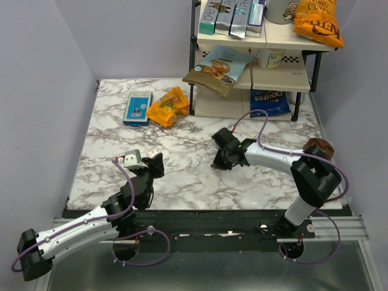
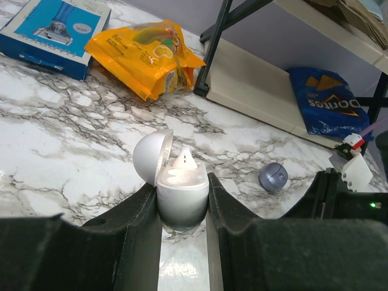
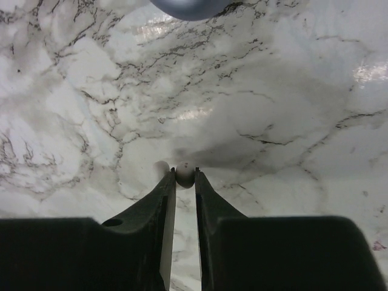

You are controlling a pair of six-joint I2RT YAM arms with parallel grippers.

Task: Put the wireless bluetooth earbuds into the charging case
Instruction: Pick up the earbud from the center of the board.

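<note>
Front left above the counter (image 1: 182,185): charging case (image 2: 182,203) upright between the fingers of the left end effector (image 2: 182,185), lid swung open to its left, first earbud (image 2: 183,161) standing in its well. To the right, second earbud (image 3: 185,176) on the counter between the fingertips of the right end effector (image 3: 184,174). Between case and right end effector: small ball (image 2: 273,177). Back left: box (image 1: 137,107), snack bag (image 1: 168,106) just right of it. Back right: shelf rack (image 1: 267,79), chip bag (image 1: 270,102) on its lowest level.

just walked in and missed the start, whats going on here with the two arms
The left gripper is clamped on a white egg-shaped charging case. Its lid is flipped open and one earbud sits inside. The right gripper is down at the marble table, fingertips closed around the other earbud, apparently not yet lifted. A small grey-blue ball lies on the table nearby.
</note>
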